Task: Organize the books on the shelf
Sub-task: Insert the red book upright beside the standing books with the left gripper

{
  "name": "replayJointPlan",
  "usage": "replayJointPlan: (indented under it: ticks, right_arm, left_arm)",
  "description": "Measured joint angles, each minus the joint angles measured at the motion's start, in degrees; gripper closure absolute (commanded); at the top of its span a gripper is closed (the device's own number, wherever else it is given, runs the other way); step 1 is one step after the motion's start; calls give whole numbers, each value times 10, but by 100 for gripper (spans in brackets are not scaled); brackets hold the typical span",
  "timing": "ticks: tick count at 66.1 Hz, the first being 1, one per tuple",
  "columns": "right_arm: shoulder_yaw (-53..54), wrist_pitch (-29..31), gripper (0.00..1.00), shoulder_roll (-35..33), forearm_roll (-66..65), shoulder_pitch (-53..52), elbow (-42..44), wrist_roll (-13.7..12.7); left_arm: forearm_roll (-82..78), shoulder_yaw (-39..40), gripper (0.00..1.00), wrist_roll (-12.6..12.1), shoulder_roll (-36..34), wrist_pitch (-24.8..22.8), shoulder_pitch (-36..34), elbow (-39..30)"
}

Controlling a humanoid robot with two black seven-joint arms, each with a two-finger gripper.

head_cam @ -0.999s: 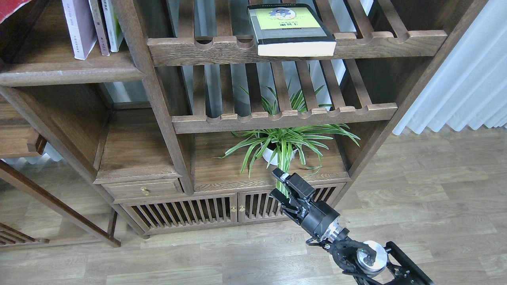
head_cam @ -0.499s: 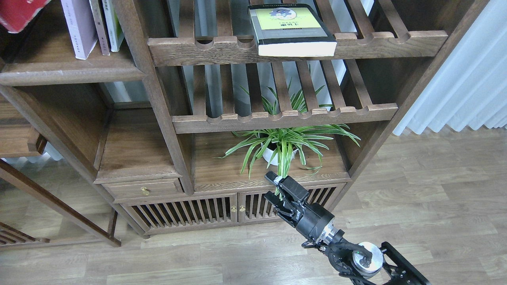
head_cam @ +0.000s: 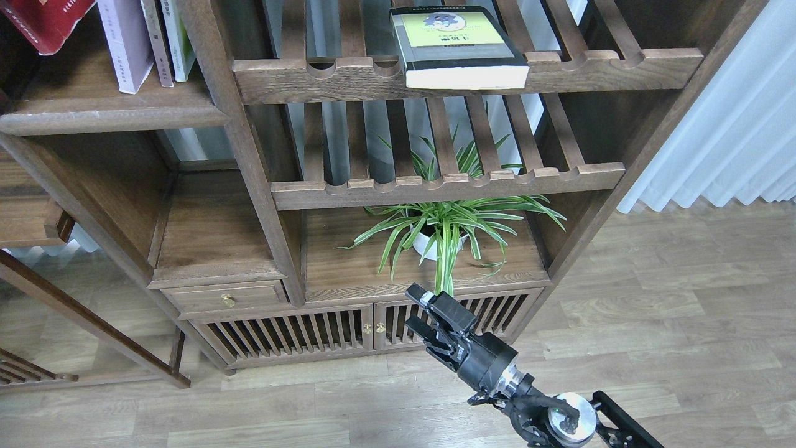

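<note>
Down at five o'clock in the head view, my right gripper (head_cam: 415, 307) hangs empty, fingers apart. At twelve, the black book (head_cam: 457, 46) lies on a slatted rack (head_cam: 559, 71); setting the red book on the shelf (head_cam: 112, 115) at ten seems next.

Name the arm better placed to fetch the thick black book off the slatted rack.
Right, probably: the right gripper is open and empty, below the black book. The left arm is out of view.

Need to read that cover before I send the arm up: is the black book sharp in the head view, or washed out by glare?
Head view: black book sharp, evenly lit, no glare; its cover print is too small to read.
</note>
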State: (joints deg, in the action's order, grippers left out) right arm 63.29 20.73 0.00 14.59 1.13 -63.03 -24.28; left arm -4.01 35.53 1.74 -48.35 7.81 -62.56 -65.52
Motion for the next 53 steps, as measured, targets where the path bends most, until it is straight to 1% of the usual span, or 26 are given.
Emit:
replayJointPlan:
  ticks: [10, 20, 27, 35, 40, 41, 43, 44, 45, 46, 50, 52, 53]
  right_arm:
    - [0, 0, 1, 0, 0, -2, -5, 1]
    - [2, 0, 1, 0, 0, -2, -8, 1]
    - [2, 0, 1, 0, 0, -2, -8, 1]
    - [2, 0, 1, 0, 0, -2, -8, 1]
    - [2, 0, 1, 0, 0, -2, -8, 1]
    - [2, 0, 1, 0, 0, -2, -8, 1]
    - [2, 0, 1, 0, 0, -2, -8, 1]
    - [2, 0, 1, 0, 0, -2, -8, 1]
    - [2, 0, 1, 0, 0, -2, -8, 1]
    - [2, 0, 1, 0, 0, -2, -8, 1]
    - [2, 0, 1, 0, 0, -2, -8, 1]
    - [2, 0, 1, 0, 0, -2, -8, 1]
    - [2, 0, 1, 0, 0, -2, -8, 1]
  left_arm:
    - [-37, 2, 92, 16, 40, -46, 0, 62]
    - [-44, 0, 91, 31, 63, -56, 3, 85]
    - [-45, -4, 87, 35, 74, -57, 4, 89]
    - [-49, -8, 84, 37, 75, -64, 7, 91]
    - [-58, -8, 74, 37, 75, -74, 15, 93]
    - [-60, -8, 69, 37, 75, -76, 17, 93]
    - [-64, -8, 65, 37, 74, -80, 20, 94]
    - [-66, -8, 60, 37, 74, -82, 22, 94]
    - [-67, -8, 59, 37, 74, -83, 23, 94]
    - [-73, -7, 54, 38, 73, -85, 28, 94]
    - [-77, -5, 49, 39, 72, -87, 31, 94]
    - [-81, -5, 45, 39, 72, -88, 32, 94]
    - [-82, -5, 41, 39, 72, -88, 33, 94]
